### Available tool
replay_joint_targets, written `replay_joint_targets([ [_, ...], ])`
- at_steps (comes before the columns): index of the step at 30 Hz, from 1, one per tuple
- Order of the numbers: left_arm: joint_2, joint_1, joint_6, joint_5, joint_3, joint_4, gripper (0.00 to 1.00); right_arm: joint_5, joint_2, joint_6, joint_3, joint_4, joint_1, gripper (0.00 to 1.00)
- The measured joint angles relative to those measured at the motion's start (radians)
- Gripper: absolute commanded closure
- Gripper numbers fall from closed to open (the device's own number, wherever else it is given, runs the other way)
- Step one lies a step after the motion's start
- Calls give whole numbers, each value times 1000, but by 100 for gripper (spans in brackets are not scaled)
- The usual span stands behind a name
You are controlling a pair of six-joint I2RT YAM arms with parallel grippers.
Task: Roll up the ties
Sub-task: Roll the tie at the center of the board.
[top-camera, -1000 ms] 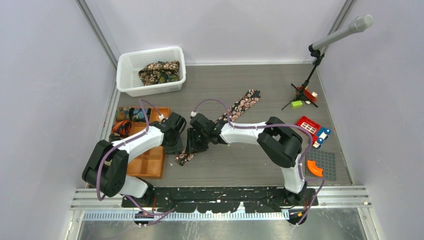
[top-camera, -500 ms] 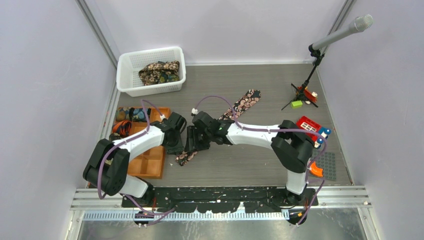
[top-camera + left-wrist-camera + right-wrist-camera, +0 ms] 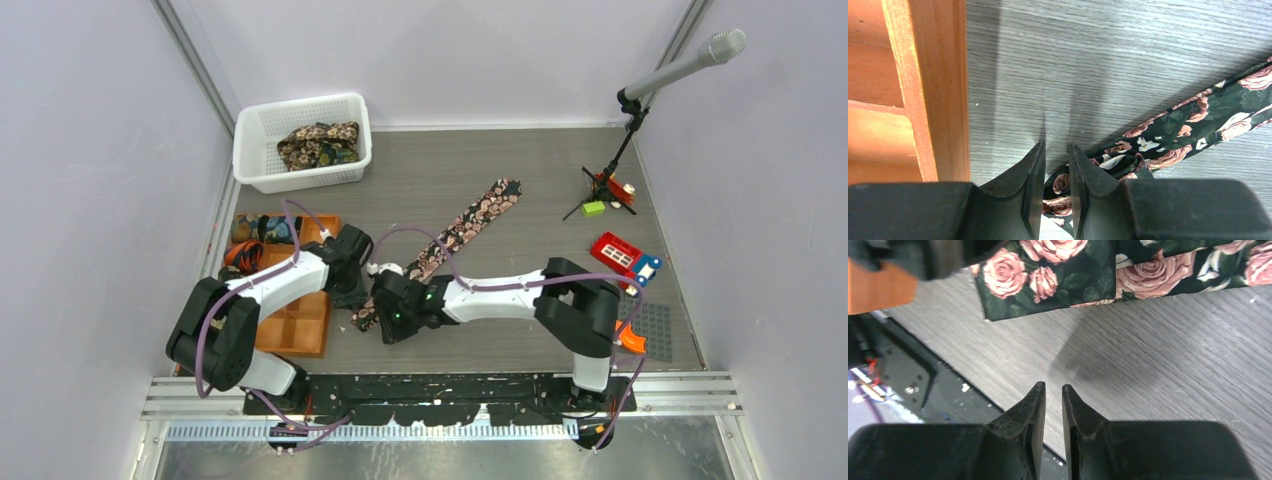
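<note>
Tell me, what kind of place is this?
Probably a robot practice booth: plain lilac walls box in a grey wood-look table, a grey microphone stands on a black tripod, and two white robot arms bend over a black rose-print necktie.

the left arm [image 3: 282, 284] bends forward at its elbow with the left gripper [image 3: 1055, 150] aimed down, fingers a sliver apart, while the right arm [image 3: 500, 291] stretches across to its left, the right gripper [image 3: 1053, 388] low, fingers likewise nearly touching.
</note>
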Motion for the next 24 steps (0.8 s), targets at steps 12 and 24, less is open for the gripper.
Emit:
replay_joint_targets([
  [12,5,0,0,27,5,-2,75,157,88,-31,47,34,39,88],
  [24,12,6,-48,111,4,-10,77,234,110,-39,33,158,63,90],
])
